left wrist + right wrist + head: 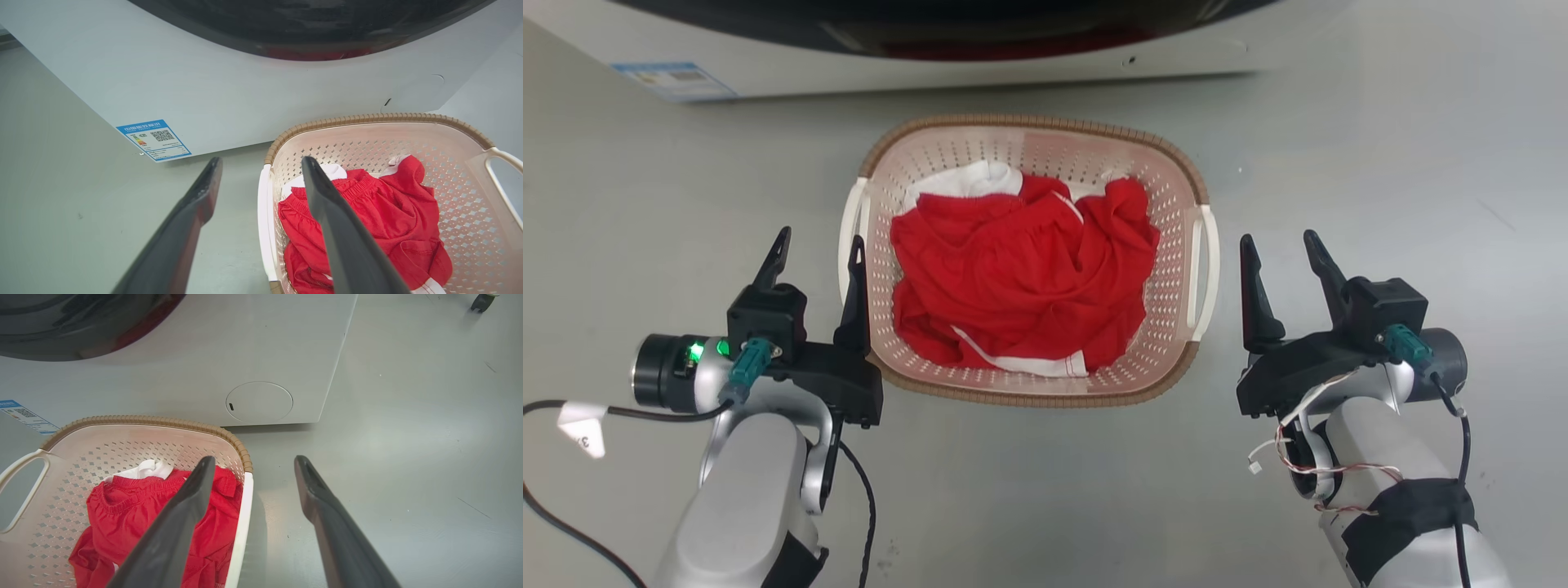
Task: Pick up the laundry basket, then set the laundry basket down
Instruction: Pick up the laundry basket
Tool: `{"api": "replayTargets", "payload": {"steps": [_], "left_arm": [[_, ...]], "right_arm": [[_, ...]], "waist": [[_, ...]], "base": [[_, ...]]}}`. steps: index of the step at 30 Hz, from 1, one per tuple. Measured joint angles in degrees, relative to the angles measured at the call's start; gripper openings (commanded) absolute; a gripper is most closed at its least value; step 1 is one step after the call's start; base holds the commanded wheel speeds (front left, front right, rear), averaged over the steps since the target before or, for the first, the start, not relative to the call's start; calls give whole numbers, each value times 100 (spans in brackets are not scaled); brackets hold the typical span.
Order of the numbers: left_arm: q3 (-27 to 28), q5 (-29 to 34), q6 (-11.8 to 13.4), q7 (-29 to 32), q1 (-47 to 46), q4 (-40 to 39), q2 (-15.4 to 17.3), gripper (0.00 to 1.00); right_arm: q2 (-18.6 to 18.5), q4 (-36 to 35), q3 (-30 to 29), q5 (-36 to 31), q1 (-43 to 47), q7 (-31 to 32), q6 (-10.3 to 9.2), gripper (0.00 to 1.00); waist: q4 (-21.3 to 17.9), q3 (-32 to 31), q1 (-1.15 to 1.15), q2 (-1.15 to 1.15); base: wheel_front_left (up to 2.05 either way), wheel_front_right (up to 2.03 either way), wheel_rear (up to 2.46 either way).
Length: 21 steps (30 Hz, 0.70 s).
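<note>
The laundry basket, pale pink with a brown woven-look rim, stands on the grey floor with red and white clothes inside. My left gripper is open at its left white handle. In the left wrist view, the left gripper has one finger over the clothes and one outside the handle. My right gripper is open just right of the right handle. In the right wrist view, the right gripper straddles that handle. Nothing is gripped.
A white washer with a dark round door stands right behind the basket, a blue label on its lower left. Bare grey floor lies to both sides. A small black caster sits far off to the right.
</note>
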Motion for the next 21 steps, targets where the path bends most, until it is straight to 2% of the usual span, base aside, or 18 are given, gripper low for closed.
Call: {"api": "replayTargets", "payload": {"steps": [10,21], "left_arm": [[-35,-11,-56,15,-505,719,-33,100],[-3,-137,-159,14,-887,1408,-89,100]], "right_arm": [[-11,476,318,321,-390,0,-43,100],[-23,617,840,745,-661,0,-93,100]], "waist": [[50,680,0,0],[86,1054,0,0]], "base": [[0,0,0],[0,0,0]]}}
